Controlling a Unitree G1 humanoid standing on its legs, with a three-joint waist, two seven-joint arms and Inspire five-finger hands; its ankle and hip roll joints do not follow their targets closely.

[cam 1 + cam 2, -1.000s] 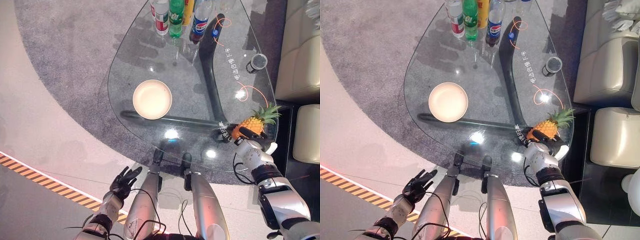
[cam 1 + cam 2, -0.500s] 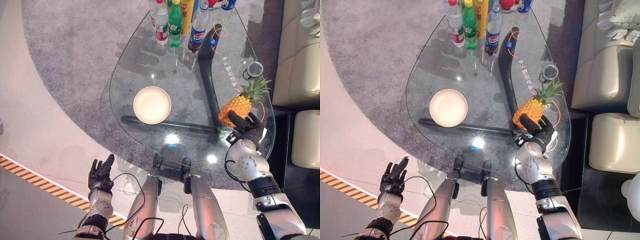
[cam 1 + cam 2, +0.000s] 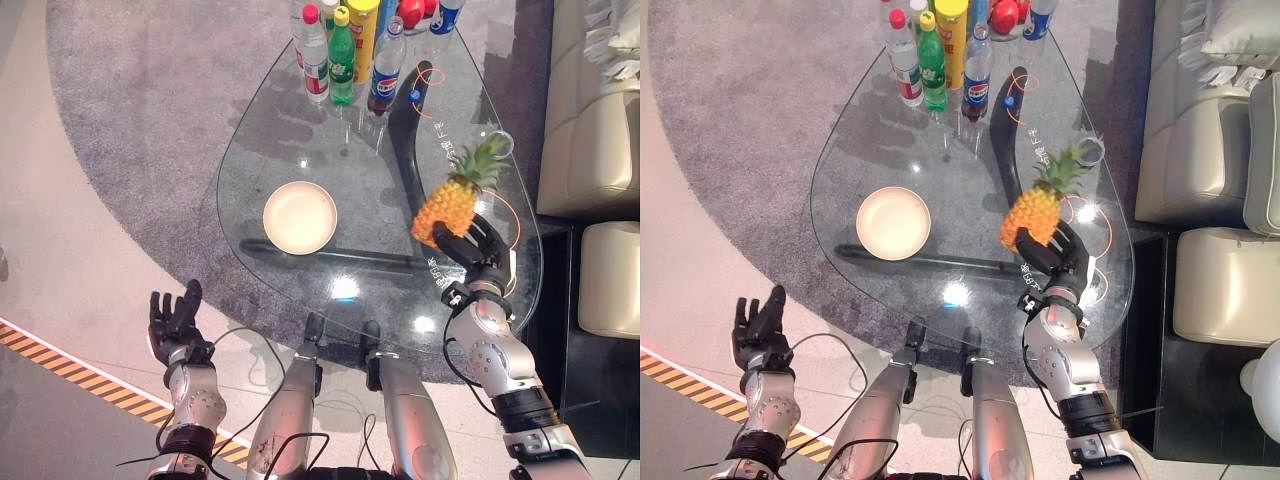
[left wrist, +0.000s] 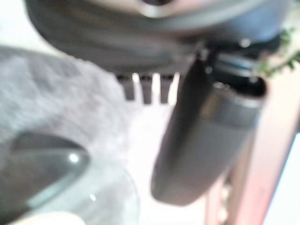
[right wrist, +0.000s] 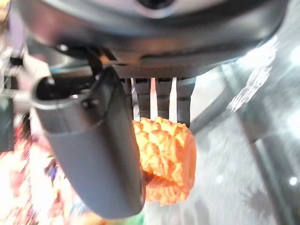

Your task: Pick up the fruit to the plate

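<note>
— One pineapple point(image 3: 448, 204) and one plate point(image 3: 300, 217) are showing on the glass bench point(image 3: 260, 120). How many bottles are you counting?

— Several bottles point(image 3: 343, 45) are standing in a group at the far end of the bench; I cannot give the exact number, because some are hiding others. One small round glass point(image 3: 503, 143) is standing near the right edge.

— Where is the pineapple staying?

— The right hand point(image 3: 474, 252) is holding it. The fingers point(image 5: 157, 98) are curling round the orange body, with the thumb on the other side, and the green crown is pointing away from the robot. The fruit is tilting, above the right part of the bench, well apart from the plate, which is holding nothing.

— And the left hand point(image 3: 173, 320)?

— It is hanging over the floor, off the bench, with fingers straight and spread, holding nothing.
</note>
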